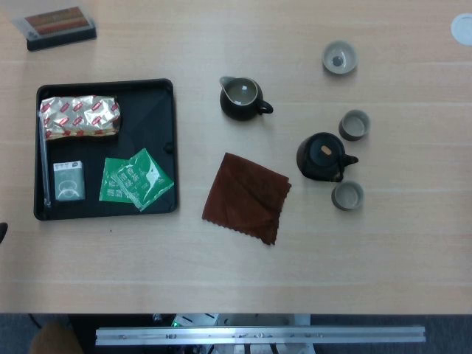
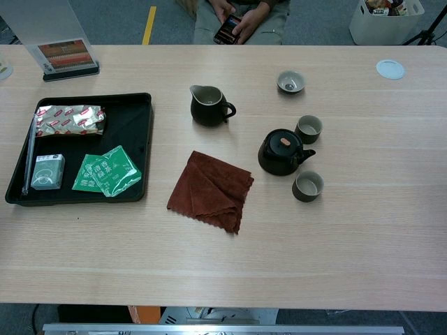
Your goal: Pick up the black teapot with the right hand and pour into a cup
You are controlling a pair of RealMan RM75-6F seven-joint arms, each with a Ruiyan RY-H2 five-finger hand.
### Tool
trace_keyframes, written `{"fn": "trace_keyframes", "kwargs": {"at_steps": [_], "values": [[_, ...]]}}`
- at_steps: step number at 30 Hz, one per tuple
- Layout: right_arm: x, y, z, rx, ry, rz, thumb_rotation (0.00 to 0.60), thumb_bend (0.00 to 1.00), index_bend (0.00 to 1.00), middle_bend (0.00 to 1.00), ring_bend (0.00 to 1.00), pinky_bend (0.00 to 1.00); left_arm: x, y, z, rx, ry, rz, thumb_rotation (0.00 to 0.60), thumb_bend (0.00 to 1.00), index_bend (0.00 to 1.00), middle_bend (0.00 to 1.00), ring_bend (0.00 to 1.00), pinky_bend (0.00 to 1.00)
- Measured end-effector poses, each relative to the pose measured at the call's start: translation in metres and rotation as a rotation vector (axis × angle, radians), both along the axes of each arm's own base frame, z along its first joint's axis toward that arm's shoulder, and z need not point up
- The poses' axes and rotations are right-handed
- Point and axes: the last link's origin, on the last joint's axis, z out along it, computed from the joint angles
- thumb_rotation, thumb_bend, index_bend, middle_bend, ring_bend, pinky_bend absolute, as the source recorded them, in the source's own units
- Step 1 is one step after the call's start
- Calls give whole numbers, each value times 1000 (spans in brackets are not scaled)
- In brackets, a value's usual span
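The black teapot [image 1: 321, 155] [image 2: 282, 153] stands upright right of the table's middle, its spout pointing right and a small tan knob on its lid. Three grey-green cups surround it: one [image 1: 354, 125] [image 2: 308, 129] just behind it to the right, one [image 1: 347, 195] [image 2: 308, 186] just in front to the right, and one [image 1: 339, 57] [image 2: 291, 82] farther back. No hand is near the teapot. A dark sliver of my left hand [image 1: 2, 232] shows at the left edge of the head view; its fingers are hidden. My right hand appears in neither view.
A dark pitcher [image 1: 240, 98] [image 2: 208, 106] stands behind a brown cloth [image 1: 247, 196] [image 2: 211, 189]. At the left, a black tray [image 1: 166, 133] [image 2: 143, 139] holds tea packets. A sign stand [image 2: 66, 56] sits at the back left, a white coaster [image 2: 390, 68] at the back right. A seated person [image 2: 237, 17] is behind the table.
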Motion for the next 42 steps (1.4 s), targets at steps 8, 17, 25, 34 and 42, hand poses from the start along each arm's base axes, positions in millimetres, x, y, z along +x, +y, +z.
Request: {"fn": "trace_keyframes", "kwargs": {"at_steps": [8,17,25,34,42], "values": [[30,-26,-21,121,43,110,600,0,252,255,18,0,1,-5,2,9,-10,0,600,217,0,0,0,0],[67,-46,-48,224,87,222,600,0,252,255,31,0,5,-12,4,5,-23,-13,600,218,0,0,0,0],[91,-58,-79,309,131,290,600,0,252,255,44,0,3,-13,2,5,-28,3,600,217,0,0,0,0],[111,-73,-120,385,140,317,600,0,252,255,44,0,2,-10,1,6,-26,8,600,217,0,0,0,0],[119,-80,-155,442,173,333,600,0,252,255,44,0,0,-13,2,10,-22,22,600,217,0,0,0,0]]}}
